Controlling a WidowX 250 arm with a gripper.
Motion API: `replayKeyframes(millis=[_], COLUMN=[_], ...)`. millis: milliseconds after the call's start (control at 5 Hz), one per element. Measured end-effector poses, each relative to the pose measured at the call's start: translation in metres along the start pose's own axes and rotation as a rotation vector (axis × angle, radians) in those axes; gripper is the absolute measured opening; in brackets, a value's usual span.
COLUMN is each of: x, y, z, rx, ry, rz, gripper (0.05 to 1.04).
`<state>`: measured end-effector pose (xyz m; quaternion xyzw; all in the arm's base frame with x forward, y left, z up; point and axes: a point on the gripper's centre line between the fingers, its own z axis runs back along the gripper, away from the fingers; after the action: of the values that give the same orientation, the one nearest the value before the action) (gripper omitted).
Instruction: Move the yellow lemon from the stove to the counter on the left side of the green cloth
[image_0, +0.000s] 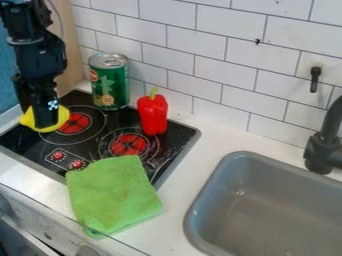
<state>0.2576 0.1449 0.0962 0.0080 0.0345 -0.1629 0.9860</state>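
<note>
While the gripper (45, 123) overlaps a yellow object (63, 118) — perhaps a lemon — at the stove's (175, 145) left, cannot tell if held; red pepper (153, 115) right, green cloth (113, 192) near.

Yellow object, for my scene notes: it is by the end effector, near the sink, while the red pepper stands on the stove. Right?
Not quite. The camera view shows the yellow object by the end effector, at the left of the stove, away from the sink. The red pepper does stand on the stove.

toy kitchen, black stovetop (99, 111) with red burners, grey sink (270, 220), dark faucet (322, 152), white tiled wall (200, 47)
</note>
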Motion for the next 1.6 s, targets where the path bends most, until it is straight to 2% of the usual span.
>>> replayKeyframes(millis=[600, 800, 1000, 1400, 1600], x=[-0.010, -0.012, -0.018, -0.027, -0.025], y=[-0.020, -0.023, -0.019, -0.016, -0.014], z=[-0.021, -0.026, -0.028, -0.053, -0.064], rx=[-0.033, -0.023, -0.036, -0.110, -0.146], ry=[-0.019, -0.034, -0.041, 0.012, 0.017], rz=[0.027, 0.079, 0.128, 0.153, 0.147], gripper=[0.791, 0.791, 0.791, 0.791, 0.791])
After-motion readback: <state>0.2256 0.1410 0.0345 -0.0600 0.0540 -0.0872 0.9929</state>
